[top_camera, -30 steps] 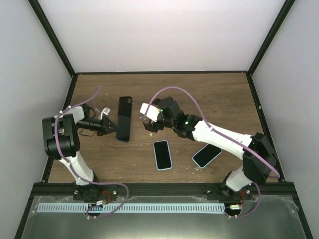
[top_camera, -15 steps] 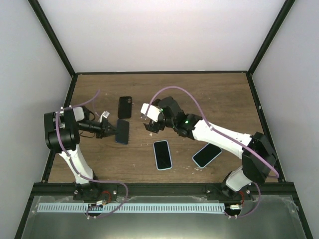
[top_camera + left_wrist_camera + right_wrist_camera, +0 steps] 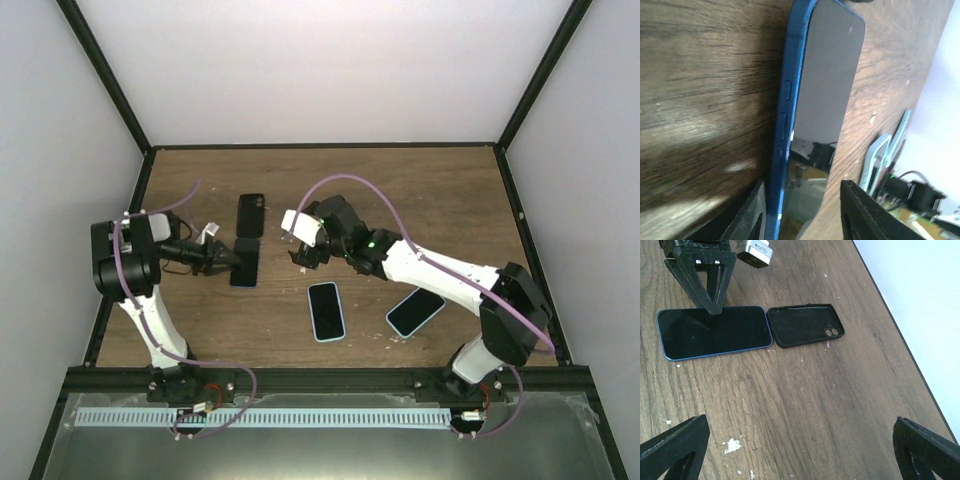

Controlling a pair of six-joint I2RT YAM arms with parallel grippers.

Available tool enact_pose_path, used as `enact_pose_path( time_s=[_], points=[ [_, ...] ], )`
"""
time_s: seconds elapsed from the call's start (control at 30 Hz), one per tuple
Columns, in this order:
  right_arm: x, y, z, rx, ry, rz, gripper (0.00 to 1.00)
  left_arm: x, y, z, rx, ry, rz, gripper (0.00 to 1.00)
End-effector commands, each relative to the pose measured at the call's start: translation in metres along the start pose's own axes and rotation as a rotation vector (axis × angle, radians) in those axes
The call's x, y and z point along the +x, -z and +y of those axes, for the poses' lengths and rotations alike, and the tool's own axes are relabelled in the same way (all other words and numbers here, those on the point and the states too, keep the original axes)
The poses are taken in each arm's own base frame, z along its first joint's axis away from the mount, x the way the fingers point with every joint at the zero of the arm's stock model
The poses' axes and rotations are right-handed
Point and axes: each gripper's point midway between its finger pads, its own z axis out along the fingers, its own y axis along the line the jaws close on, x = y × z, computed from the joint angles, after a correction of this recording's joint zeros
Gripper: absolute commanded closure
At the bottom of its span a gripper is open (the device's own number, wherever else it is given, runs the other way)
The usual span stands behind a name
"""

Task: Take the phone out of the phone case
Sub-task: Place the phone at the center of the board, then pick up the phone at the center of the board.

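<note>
The dark blue phone (image 3: 245, 263) lies flat, screen up, on the wooden table (image 3: 420, 190), out of its case. The empty black phone case (image 3: 251, 215) lies just beyond the phone's far end, inside up (image 3: 805, 325). My left gripper (image 3: 229, 259) is at the phone's left edge, open. In the left wrist view its fingers (image 3: 752, 215) straddle the phone's (image 3: 825, 75) near part with a gap on the right side. My right gripper (image 3: 301, 256) hovers open right of the phone with nothing between its fingers; its wrist view shows the phone (image 3: 715, 332) beside the case.
Two more phones in light blue cases lie nearer the front: one in the middle (image 3: 326, 310), one to the right (image 3: 415, 312). White specks dot the wood (image 3: 732, 445). Black frame posts and white walls bound the table.
The left gripper drew the phone out of the case toward the front, laid it flat and opened its jaws. The case stayed in place. The right arm barely moved.
</note>
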Motion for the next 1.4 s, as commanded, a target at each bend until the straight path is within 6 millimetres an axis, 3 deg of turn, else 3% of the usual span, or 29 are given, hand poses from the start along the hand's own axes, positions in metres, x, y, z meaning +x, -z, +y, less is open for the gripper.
enact_pose_path(
  time_s=[0.0, 0.13, 0.2, 0.23, 0.4, 0.6, 0.7, 0.87, 1.17, 1.37],
  points=[
    [-0.014, 0.003, -0.012, 0.016, -0.025, -0.023, 0.00, -0.009, 0.007, 0.001, -0.046, -0.038, -0.046, 0.53],
    [-0.015, 0.005, -0.010, -0.001, -0.038, -0.023, 0.00, -0.010, 0.011, 0.003, -0.089, -0.044, -0.062, 0.32],
    [-0.012, 0.005, -0.008, -0.011, -0.041, -0.016, 0.00, -0.011, 0.015, 0.002, -0.116, -0.055, -0.078, 0.07],
    [-0.010, 0.006, -0.007, -0.025, -0.048, -0.011, 0.00, -0.012, 0.018, 0.002, -0.132, -0.061, -0.087, 0.01],
    [0.010, 0.012, 0.012, -0.173, -0.097, 0.024, 0.00, -0.018, 0.038, -0.014, -0.193, -0.142, -0.156, 0.00],
    [0.039, 0.029, 0.062, -0.374, -0.086, 0.057, 0.00, -0.030, 0.069, -0.052, -0.254, -0.291, -0.268, 0.00],
    [0.053, 0.030, 0.083, -0.378, -0.027, 0.083, 0.00, -0.030, 0.071, -0.068, -0.267, -0.337, -0.286, 0.00],
    [0.067, 0.017, 0.124, -0.318, 0.147, 0.129, 0.00, -0.028, 0.066, -0.089, -0.271, -0.377, -0.306, 0.00],
    [0.081, -0.005, 0.177, -0.301, 0.324, 0.190, 0.00, -0.031, 0.070, -0.099, -0.265, -0.381, -0.344, 0.00],
    [0.105, -0.009, 0.179, -0.266, 0.371, 0.267, 0.00, -0.033, 0.072, -0.098, -0.276, -0.392, -0.354, 0.00]
  ],
)
